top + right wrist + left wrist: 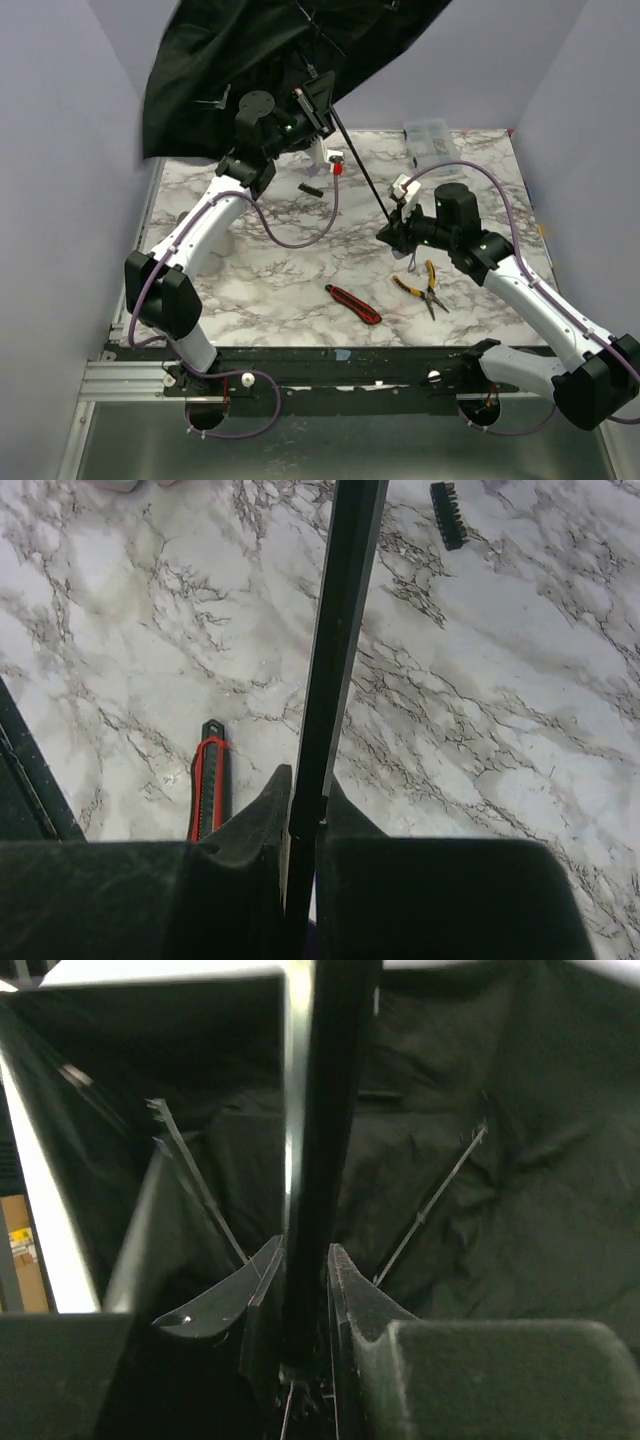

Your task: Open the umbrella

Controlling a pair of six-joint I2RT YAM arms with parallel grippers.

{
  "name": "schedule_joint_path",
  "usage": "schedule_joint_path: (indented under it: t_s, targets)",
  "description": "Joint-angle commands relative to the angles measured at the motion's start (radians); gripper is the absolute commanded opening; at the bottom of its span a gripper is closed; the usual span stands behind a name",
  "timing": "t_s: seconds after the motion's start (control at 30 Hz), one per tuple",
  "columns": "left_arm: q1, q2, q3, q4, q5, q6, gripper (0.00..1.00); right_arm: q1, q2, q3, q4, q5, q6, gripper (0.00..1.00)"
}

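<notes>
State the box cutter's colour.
The box cutter is red and black, clearest in the top external view.

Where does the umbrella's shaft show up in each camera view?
Top external: the umbrella shaft, thin line slanting through the centre.
Left wrist: thick vertical bar, centre.
Right wrist: dark bar rising from bottom centre.
Shared landmark: red utility knife, in top external and right wrist only.

The umbrella (pixel 230 70) is raised, black lining spread, shaft slanting downward.
</notes>
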Motion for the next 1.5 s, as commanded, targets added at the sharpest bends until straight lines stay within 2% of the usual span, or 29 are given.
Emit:
schedule_joint_path:
  t_s: [0.0,0.2,0.5,1.0,1.1,1.17,1.33,1.47]
  targets:
    - [0.251,0.008,0.187,0.32,-0.409,0.003,0.25,0.042,-0.056,-0.1,-0.363,-0.148,-0.248,0.0]
    - [0.302,0.021,0.205,0.318,-0.408,0.003,0.25,0.042,-0.063,-0.1,-0.359,-0.138,-0.248,0.0]
    - [0.317,0.035,0.198,0.364,-0.44,-0.013,0.25,0.042,-0.053,-0.059,-0.315,-0.141,-0.227,0.0]
    - [0.395,0.062,0.244,0.362,-0.471,-0.028,0.27,0.042,-0.076,-0.094,-0.387,-0.093,-0.301,0.0]
    - [0.395,0.037,0.179,0.383,-0.438,-0.032,0.27,0.041,-0.077,-0.075,-0.355,-0.115,-0.266,0.0]
    - [0.381,0.012,0.12,0.387,-0.386,-0.029,0.31,0.042,-0.061,-0.044,-0.315,-0.139,-0.224,0.0]
    - [0.305,-0.119,-0.073,0.255,-0.206,-0.075,0.38,0.041,-0.007,0.05,-0.153,-0.211,-0.063,0.0]
    - [0.229,-0.177,-0.169,0.144,-0.105,-0.088,0.44,0.042,0.034,0.119,-0.018,-0.247,0.069,0.0]
